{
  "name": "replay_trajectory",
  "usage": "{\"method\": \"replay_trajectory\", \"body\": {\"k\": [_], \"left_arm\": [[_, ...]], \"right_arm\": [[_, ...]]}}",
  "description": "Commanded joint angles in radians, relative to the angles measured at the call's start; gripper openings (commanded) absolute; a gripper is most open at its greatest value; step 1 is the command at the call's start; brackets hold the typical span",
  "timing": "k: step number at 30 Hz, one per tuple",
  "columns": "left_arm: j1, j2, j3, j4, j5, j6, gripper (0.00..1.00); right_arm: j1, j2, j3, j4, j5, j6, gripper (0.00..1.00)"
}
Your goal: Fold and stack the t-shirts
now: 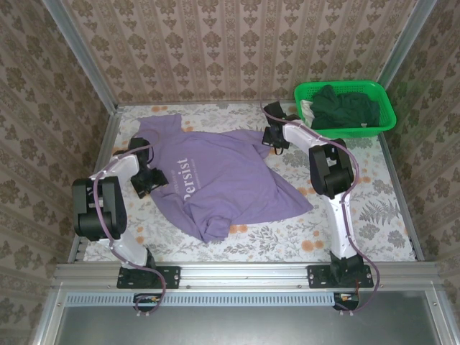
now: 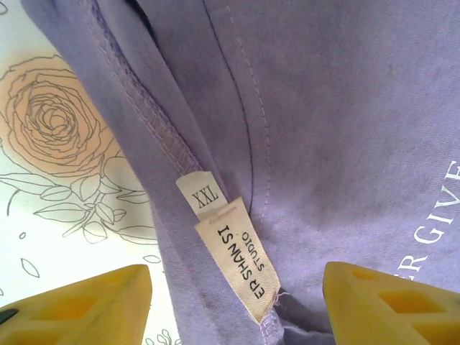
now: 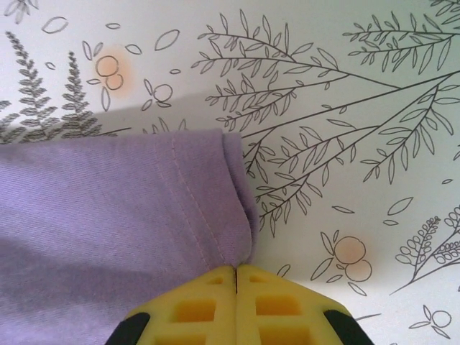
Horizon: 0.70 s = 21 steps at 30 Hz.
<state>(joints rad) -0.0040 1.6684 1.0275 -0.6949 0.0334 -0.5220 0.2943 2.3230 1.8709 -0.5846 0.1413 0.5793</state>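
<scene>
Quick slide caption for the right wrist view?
Right claw shut on a hemmed edge of the lavender t-shirt, above the floral tablecloth.

Lavender t-shirt [image 1: 223, 176] spread rumpled, lettering up, dark green t-shirts [image 1: 345, 108] heaped in basket [image 1: 387, 108]

The left arm [image 1: 100, 208] and right arm [image 1: 332, 172] are white shells linked by chunky black joints, each on a black base plate [image 1: 147, 277] low in the frame. A thin dark cable [image 1: 164, 286] loops beside each. The fingers [image 3: 194, 309] are yellow plastic with square moulded recesses and black outer patches.
</scene>
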Motion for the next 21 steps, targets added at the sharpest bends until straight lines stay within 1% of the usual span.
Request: {"method": "replay_trajectory", "body": {"k": [1, 5, 11, 15, 18, 19, 20, 21], "left_arm": [[0.008, 0.016, 0.034, -0.019, -0.03, 0.027, 0.65], [0.009, 0.029, 0.048, -0.012, -0.046, 0.03, 0.64], [0.007, 0.063, 0.081, -0.015, -0.073, 0.043, 0.63], [0.003, 0.071, 0.097, -0.021, -0.074, 0.042, 0.63], [-0.006, 0.076, 0.11, -0.038, -0.082, 0.045, 0.64], [-0.007, 0.077, 0.116, -0.045, -0.084, 0.048, 0.65], [-0.008, 0.078, 0.124, -0.052, -0.085, 0.049, 0.66], [-0.008, 0.075, 0.131, -0.059, -0.087, 0.05, 0.67]], "right_arm": [[-0.007, -0.061, 0.043, -0.039, -0.055, 0.009, 0.0], [-0.019, -0.035, 0.131, -0.084, -0.084, 0.023, 0.0], [-0.052, 0.047, 0.322, -0.152, -0.113, 0.055, 0.0], [-0.073, 0.183, 0.559, -0.221, -0.125, 0.087, 0.0], [-0.094, 0.335, 0.811, -0.28, -0.141, 0.137, 0.08], [-0.106, 0.388, 0.908, -0.313, -0.148, 0.166, 0.17], [-0.124, 0.455, 1.037, -0.353, -0.161, 0.207, 0.28], [-0.141, 0.516, 1.169, -0.394, -0.17, 0.24, 0.37]]}}
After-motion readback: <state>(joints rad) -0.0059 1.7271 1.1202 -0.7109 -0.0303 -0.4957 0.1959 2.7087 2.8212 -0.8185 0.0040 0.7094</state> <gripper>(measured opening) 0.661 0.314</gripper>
